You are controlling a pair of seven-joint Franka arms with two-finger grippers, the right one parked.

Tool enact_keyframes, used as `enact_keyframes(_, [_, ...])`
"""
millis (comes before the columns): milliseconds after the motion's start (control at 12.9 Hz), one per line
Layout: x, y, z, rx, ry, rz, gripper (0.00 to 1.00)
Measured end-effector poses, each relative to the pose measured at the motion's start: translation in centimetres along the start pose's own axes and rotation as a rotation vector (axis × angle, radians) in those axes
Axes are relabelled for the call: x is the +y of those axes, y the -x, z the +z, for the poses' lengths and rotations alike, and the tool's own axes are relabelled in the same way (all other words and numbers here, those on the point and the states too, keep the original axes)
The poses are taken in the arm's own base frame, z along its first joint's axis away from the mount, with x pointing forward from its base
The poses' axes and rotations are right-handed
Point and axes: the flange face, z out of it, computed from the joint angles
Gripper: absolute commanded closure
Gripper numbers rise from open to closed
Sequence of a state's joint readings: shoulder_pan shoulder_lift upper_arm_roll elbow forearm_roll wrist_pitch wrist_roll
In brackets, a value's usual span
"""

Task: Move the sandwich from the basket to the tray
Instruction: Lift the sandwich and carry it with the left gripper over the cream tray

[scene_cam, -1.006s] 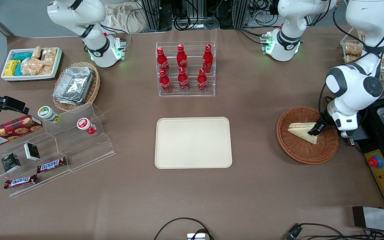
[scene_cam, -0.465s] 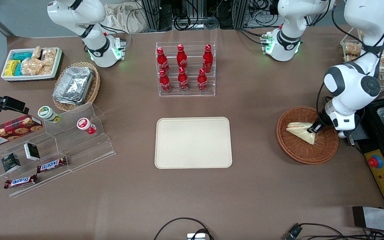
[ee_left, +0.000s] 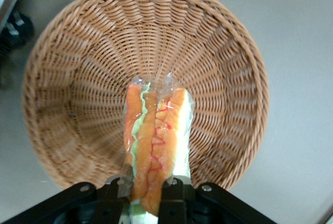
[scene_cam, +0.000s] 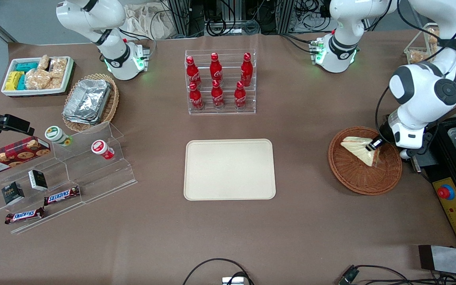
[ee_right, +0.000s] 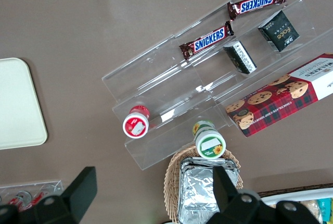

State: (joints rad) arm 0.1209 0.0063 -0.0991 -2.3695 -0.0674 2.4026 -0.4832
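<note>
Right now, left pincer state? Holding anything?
Left pincer: shut on the sandwich, gripping it at one end, above the basket.

Around me, on my surface

Six red bottles fill my clear rack; foil containers sit in a tan basket beside a white snack bin; two Snickers bars lie on stepped shelves.
</note>
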Motion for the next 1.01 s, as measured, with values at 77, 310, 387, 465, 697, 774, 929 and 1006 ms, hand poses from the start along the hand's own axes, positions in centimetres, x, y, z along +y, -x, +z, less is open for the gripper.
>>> enact_keyframes(77, [0.9, 0.6, -0.7, 0.000, -0.020, 0.059, 0.83])
enact_keyframes(310, [5.1, 3.1, -2.2, -0.003, -0.041, 0.230, 0.83])
enact_keyframes(387, [6.4, 3.9, -2.5, -0.001, -0.041, 0.293, 0.83])
enact_keyframes(465, [7.6, 4.8, -2.7, 0.001, -0.041, 0.353, 0.83])
enact_keyframes(697, [10.9, 7.5, -2.9, 0.009, -0.050, 0.517, 0.83])
enact_keyframes(774, [12.2, 8.6, -3.2, 0.007, -0.052, 0.564, 0.82])
enact_keyframes(929, [15.4, 11.1, -4.4, -0.005, -0.059, 0.648, 0.82])
enact_keyframes(1006, [17.1, 12.4, -5.0, -0.012, -0.059, 0.686, 0.82])
